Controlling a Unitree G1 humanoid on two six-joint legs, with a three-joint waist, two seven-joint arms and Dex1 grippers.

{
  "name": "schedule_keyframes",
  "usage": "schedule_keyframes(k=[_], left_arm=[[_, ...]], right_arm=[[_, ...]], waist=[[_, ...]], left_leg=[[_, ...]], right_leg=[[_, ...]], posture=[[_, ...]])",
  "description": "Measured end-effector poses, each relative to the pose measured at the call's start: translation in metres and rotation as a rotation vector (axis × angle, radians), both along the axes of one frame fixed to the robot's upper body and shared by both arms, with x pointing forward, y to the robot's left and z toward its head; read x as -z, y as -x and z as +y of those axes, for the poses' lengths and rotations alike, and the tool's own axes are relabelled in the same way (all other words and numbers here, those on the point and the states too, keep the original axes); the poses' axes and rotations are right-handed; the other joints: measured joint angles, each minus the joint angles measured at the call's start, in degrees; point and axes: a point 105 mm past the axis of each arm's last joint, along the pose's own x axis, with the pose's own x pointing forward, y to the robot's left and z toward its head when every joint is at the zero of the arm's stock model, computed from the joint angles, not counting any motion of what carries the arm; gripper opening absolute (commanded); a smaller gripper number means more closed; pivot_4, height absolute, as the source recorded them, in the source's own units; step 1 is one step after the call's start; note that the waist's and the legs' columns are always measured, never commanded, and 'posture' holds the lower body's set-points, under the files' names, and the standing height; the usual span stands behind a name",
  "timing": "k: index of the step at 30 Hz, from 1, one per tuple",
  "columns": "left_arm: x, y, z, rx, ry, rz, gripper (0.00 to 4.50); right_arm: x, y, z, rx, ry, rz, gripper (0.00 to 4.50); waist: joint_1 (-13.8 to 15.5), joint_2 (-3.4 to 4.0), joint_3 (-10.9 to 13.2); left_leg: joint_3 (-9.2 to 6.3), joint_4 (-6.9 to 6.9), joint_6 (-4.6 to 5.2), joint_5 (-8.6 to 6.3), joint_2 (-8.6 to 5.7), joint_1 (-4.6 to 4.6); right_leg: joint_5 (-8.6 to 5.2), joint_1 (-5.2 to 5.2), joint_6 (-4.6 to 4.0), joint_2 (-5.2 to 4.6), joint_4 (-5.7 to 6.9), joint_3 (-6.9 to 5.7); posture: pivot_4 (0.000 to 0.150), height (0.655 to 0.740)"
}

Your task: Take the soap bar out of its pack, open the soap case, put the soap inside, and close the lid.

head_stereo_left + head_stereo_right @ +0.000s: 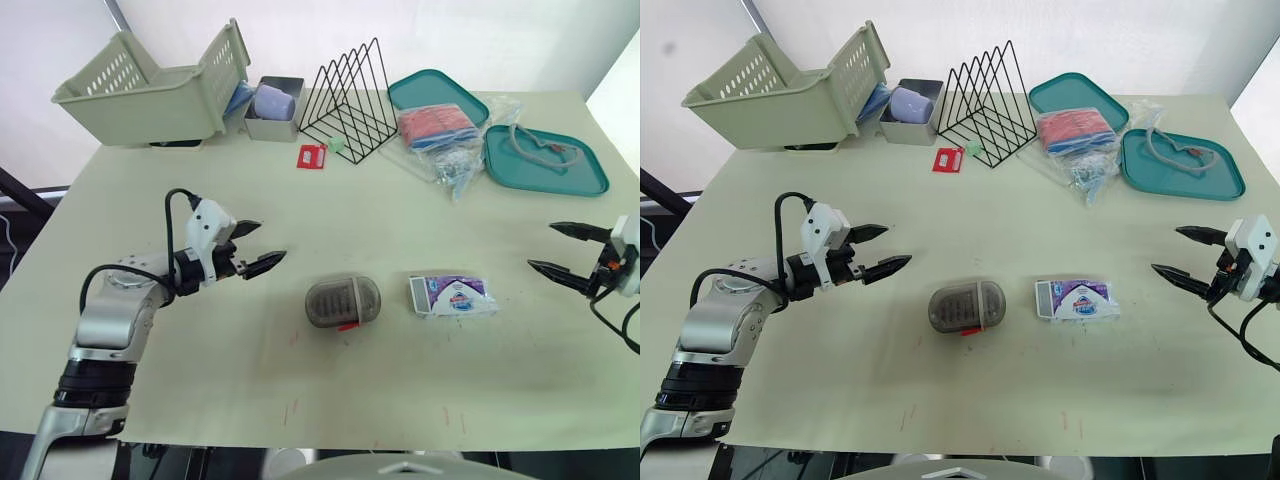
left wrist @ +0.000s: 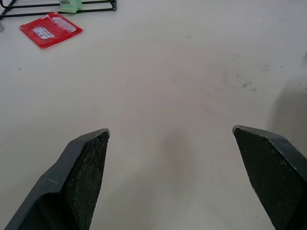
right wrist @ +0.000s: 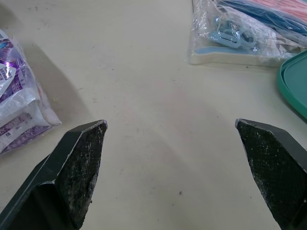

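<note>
- Head camera: the purple-and-white film-wrapped soap pack [image 1: 452, 296] lies flat on the pale green table [image 1: 400, 400]. It is just beside the grey translucent oval soap case [image 1: 343, 302], whose lid is down. Neither looks touched, so the step in hand is most likely the reach for the pack.
- Head camera: the left gripper [image 1: 268, 242] hovers to the case's left and the right gripper [image 1: 541, 246] off to the pack's right. Both have their fingers spread wide and hold nothing.
- Left wrist view: the fingers [image 2: 84, 172] open over bare table, with a small red sachet [image 2: 50, 29] far ahead. This arm would have to swing towards the pack's near end to help with tearing.
- Right wrist view: the pack's crinkled end sits at the edge, off the line between the fingers [image 3: 79, 167]. A clear plastic bag of oddments [image 3: 240, 33] lies beyond.
- Doing it well: turn the right wrist onto the pack, come in low and pinch across its narrow sides. Grip the solid bar, not the loose film, which would probably slip, and avoid nudging the case.
</note>
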Motion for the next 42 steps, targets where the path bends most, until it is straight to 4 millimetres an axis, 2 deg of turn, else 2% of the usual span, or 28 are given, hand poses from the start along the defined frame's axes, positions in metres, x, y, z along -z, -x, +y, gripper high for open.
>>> schedule_keyframes(k=[15, 20, 23, 24, 28, 31, 33, 35, 42], left_arm=[[0.004, -0.004, 0.002, 0.022, -0.009, -0.035, 4.38], [-0.011, 0.001, -0.002, 0.092, 0.077, -0.049, 4.38], [-0.018, 0.009, -0.012, 0.170, 0.102, -0.052, 4.38], [-0.018, 0.018, -0.015, 0.217, 0.098, -0.044, 4.38], [-0.010, 0.046, -0.029, 0.364, 0.078, -0.008, 4.38], [-0.008, 0.056, -0.036, 0.404, 0.066, -0.011, 4.38], [-0.007, 0.060, -0.041, 0.423, 0.066, -0.017, 4.38], [-0.005, 0.063, -0.049, 0.436, 0.074, -0.021, 4.38], [-0.003, 0.069, -0.053, 0.422, 0.074, -0.027, 4.38]], right_arm=[[0.003, -0.001, 0.008, -0.042, 0.039, 0.002, 4.50], [-0.015, -0.006, 0.016, -0.129, 0.085, -0.018, 4.50], [-0.024, -0.002, 0.022, -0.225, 0.160, 0.008, 4.50], [-0.024, 0.001, 0.027, -0.285, 0.198, 0.040, 4.50], [-0.018, 0.016, 0.043, -0.449, 0.319, 0.174, 4.50], [-0.016, 0.023, 0.056, -0.532, 0.391, 0.215, 4.50], [-0.014, 0.024, 0.065, -0.568, 0.407, 0.209, 4.50], [-0.003, 0.025, 0.074, -0.602, 0.418, 0.217, 4.50], [0.020, 0.026, 0.082, -0.661, 0.489, 0.178, 4.50]], waist=[[0.1, 0.00, 0.0], [-0.1, 0.02, 0.0], [0.1, 0.03, 0.0], [0.0, 0.04, 0.0], [0.0, 0.06, 0.0], [0.0, 0.05, 0.0], [0.1, 0.04, 0.0], [0.2, 0.04, 0.0], [0.1, 0.04, 0.0]], left_leg=[[0.00, 0.01, 0.00, 0.00, 0.00, 0.00], [0.01, 0.01, 0.00, 0.00, 0.01, 0.02], [-0.01, 0.01, 0.00, 0.00, 0.01, -0.01], [0.01, 0.01, 0.00, 0.00, 0.01, -0.02], [0.02, 0.03, 0.00, 0.00, 0.02, 0.01], [0.00, 0.04, 0.01, 0.00, 0.03, 0.02], [-0.01, 0.06, 0.01, 0.00, 0.04, 0.01], [-0.01, 0.07, 0.00, 0.00, 0.03, -0.01], [-0.01, 0.07, 0.00, 0.00, 0.03, 0.01]], right_leg=[[0.00, 0.00, 0.00, 0.00, 0.02, 0.00], [0.00, -0.01, 0.00, 0.00, 0.05, 0.01], [0.00, -0.01, 0.00, 0.00, 0.00, -0.02], [0.00, -0.01, 0.00, -0.01, -0.02, 0.00], [0.00, -0.02, -0.01, -0.01, 0.05, -0.01], [-0.01, -0.01, -0.01, -0.01, 0.05, -0.01], [0.00, -0.01, -0.01, 0.00, 0.04, -0.02], [0.00, -0.01, -0.01, -0.01, 0.04, -0.03], [0.00, -0.01, -0.01, 0.00, 0.04, -0.03]], posture=[[0.150, 0.7400], [0.150, 0.7400], [0.150, 0.7400], [0.150, 0.7400], [0.150, 0.7400], [0.150, 0.7400], [0.150, 0.7400], [0.150, 0.7400], [0.150, 0.7400]])
